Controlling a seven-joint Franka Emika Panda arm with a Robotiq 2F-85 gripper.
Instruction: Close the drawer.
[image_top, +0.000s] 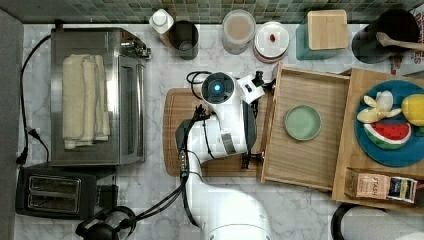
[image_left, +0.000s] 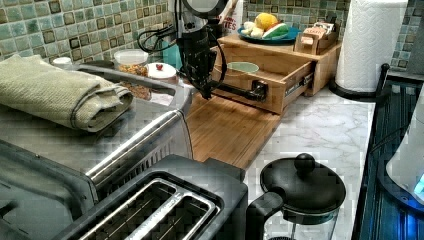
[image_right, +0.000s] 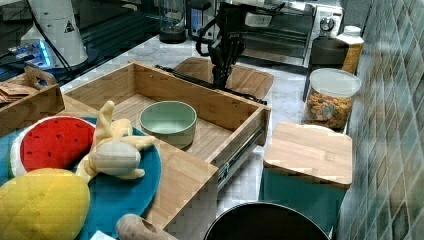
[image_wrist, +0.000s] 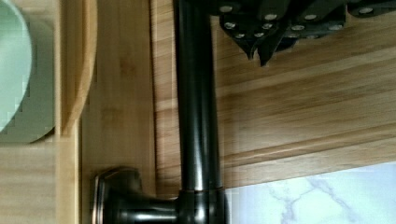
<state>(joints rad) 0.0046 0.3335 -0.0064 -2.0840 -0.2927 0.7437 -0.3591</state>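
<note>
Drawer (image_top: 305, 155) stood open; gripper (image_wrist: 259, 49), fingers nearly together and empty, hung just outside its handle (image_wrist: 196, 93), opposite the cabinet (image_top: 345, 180).

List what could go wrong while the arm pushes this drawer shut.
1. The gripper sits beside the black handle bar, over the cutting board; pushing on the round bar, it may slip off.
2. The green bowl lies loose in the drawer; a hard shove could slide it.
3. Contact looks off-centre along the bar, so the drawer might skew on its rails.
</note>
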